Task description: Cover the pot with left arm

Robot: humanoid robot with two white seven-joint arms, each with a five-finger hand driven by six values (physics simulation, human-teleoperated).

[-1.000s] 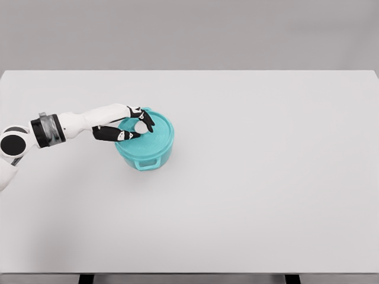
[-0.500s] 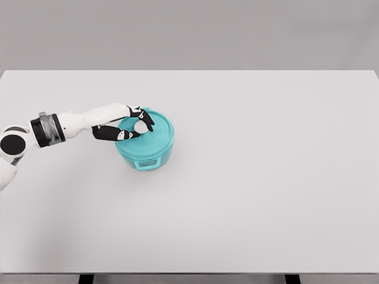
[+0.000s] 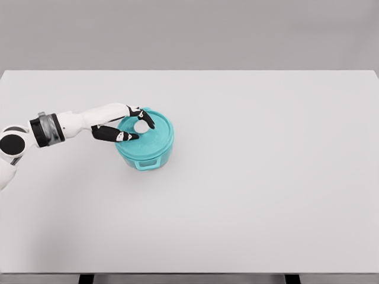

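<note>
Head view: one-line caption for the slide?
Left hand opens around the white knob of the teal lid, seated on the teal pot.

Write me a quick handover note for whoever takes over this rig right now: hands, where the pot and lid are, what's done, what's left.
Left hand: over the left part of the round teal lid, fingers opening around its small white knob, no longer gripping it.
Right arm: not in view.
The lid sits level on the teal plastic pot, left of centre on the white table.
Done: pot looks covered.
Left: draw the left arm back.
</note>
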